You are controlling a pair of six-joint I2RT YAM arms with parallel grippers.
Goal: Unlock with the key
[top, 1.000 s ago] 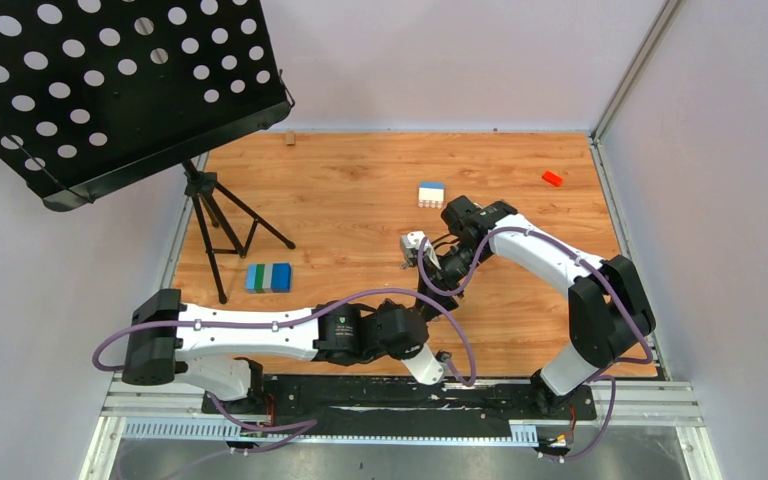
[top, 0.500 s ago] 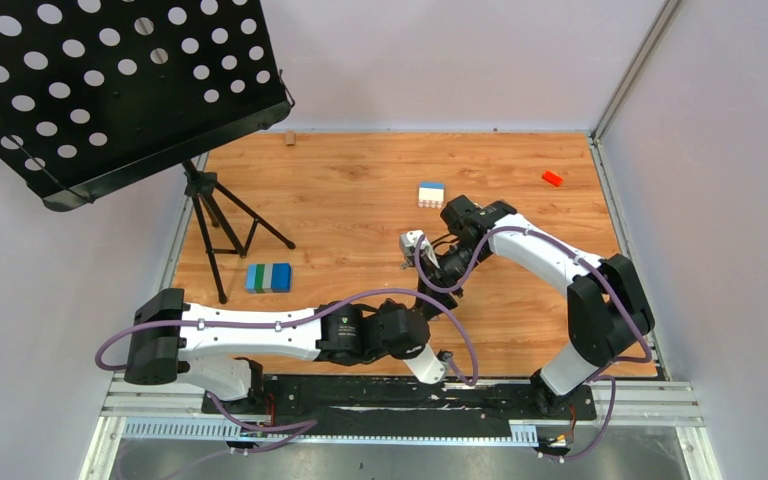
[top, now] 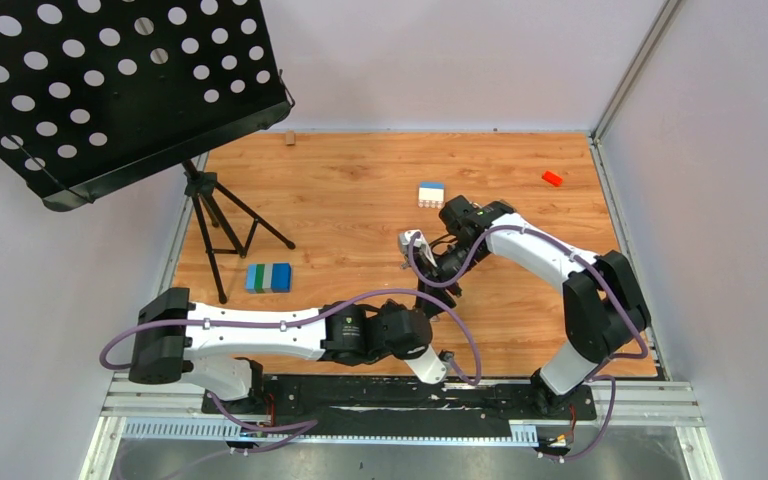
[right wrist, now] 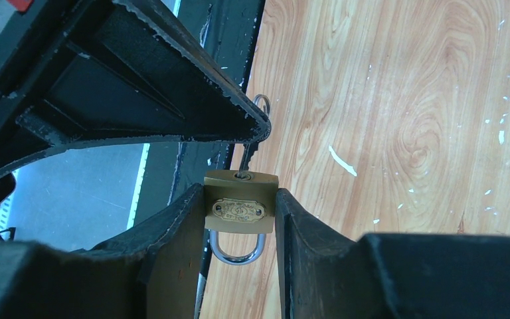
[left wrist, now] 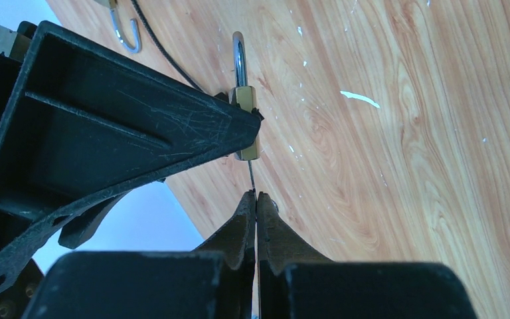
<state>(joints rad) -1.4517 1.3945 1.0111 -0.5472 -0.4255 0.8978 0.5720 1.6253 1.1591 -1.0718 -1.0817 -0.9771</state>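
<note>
Furthest left of the working parts, the left pincer [left wrist: 256, 199] is pressed together on the key [left wrist: 251, 178]. Its own wrist view shows only a thin edge-on sliver of metal running from the fingertips up to the brass padlock [left wrist: 245, 100]. The right wrist view shows more: the blade meets the keyhole face of the padlock, and the bow with its wire ring [right wrist: 261, 102] sits at the tip of the left fingers. How deep the blade has gone I cannot tell. To the right, the right pincer [right wrist: 239, 196] pinches the padlock by its two narrow sides, shackle [right wrist: 237, 249] pointing back toward the wrist, over the wooden bench [top: 340, 200]. The key looks light, stiff but thin, and smooth. I judge it likely to slip or swivel between flat pads, and to bend if levered sideways. The flat bow is the place to grip it, faces against the pads, turning about the blade's own line. The padlock looks heavier and hard, and its flat sides should give the right pincer a sound hold against the turn.
</note>
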